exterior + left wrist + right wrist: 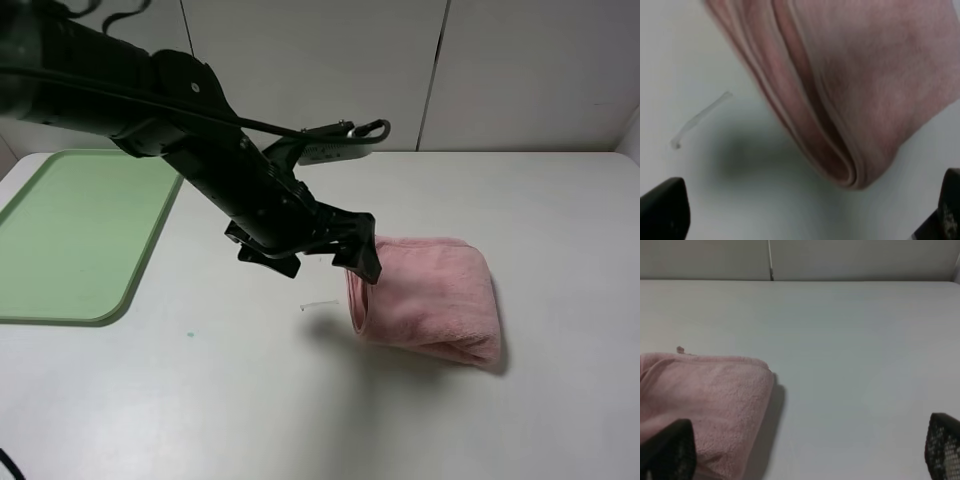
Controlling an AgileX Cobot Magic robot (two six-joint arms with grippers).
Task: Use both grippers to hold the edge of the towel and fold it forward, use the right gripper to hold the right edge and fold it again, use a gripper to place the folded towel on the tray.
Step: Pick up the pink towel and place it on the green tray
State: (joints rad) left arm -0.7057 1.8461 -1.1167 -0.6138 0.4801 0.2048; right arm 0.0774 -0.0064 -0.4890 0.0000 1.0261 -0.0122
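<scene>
Overhead, the left tool (325,258) hangs spread wide just beside the folded towel's (430,298) layered edge (832,157).

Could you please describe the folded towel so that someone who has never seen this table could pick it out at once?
Start from the white table, with a light green tray lying flat at its left. To the right of centre, just beyond the open left pincer on the black arm, lies the towel. It is the only soft, pink, fluffy thing there, folded into a thick bundle with stacked hems on its left side.
</scene>
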